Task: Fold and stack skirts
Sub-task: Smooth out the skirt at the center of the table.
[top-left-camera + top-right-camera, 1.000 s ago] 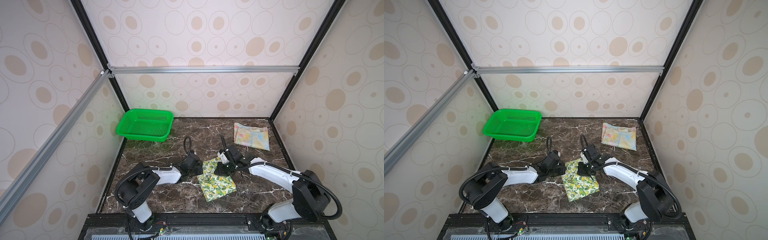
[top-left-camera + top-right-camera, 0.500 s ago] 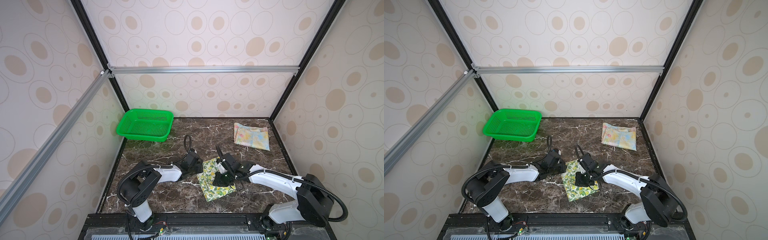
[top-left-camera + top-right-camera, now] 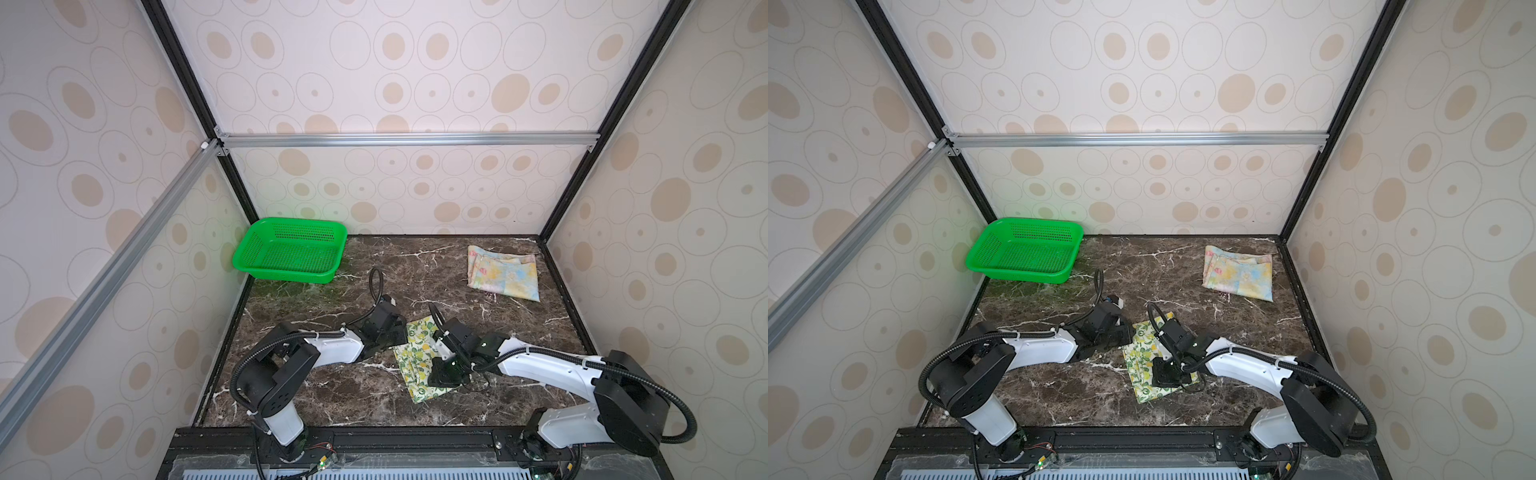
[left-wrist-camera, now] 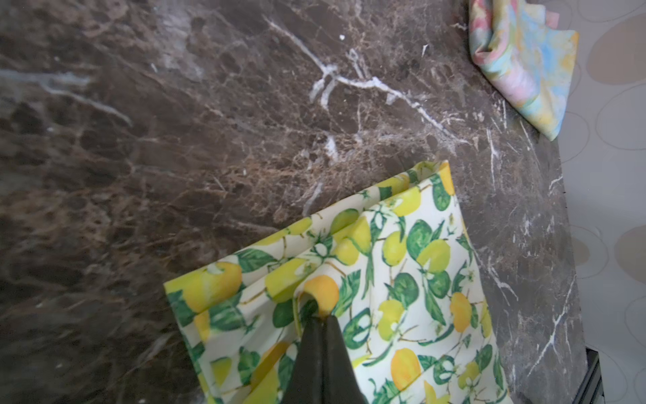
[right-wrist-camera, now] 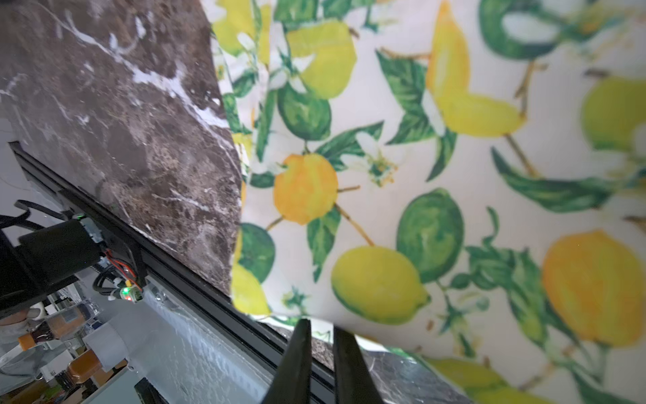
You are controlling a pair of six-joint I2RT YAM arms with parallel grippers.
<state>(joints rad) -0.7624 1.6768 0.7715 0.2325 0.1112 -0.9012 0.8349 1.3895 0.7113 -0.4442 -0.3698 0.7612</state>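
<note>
The cream lemon-print skirt [image 3: 415,365] [image 3: 1142,361] lies folded on the middle of the marble table. My left gripper [image 3: 405,334] [image 4: 316,314] is shut on its left edge, low at the table. My right gripper [image 3: 437,380] [image 5: 320,325] is over the skirt's near half. Its jaws stand nearly together on a raised flap of the lemon cloth [image 5: 402,196], with the table showing beneath it. The pastel blue-yellow skirt [image 3: 503,278] [image 3: 1237,276] [image 4: 524,63] lies folded at the back right, away from both grippers.
A green perforated basket [image 3: 286,274] [image 3: 1021,276] stands at the back left corner. Patterned walls and black frame posts close in the table on three sides. A black rail [image 5: 195,276] runs along the front edge.
My right gripper has swung from the lemon skirt's far edge toward its near side. The left gripper has stayed at the skirt's left edge.
</note>
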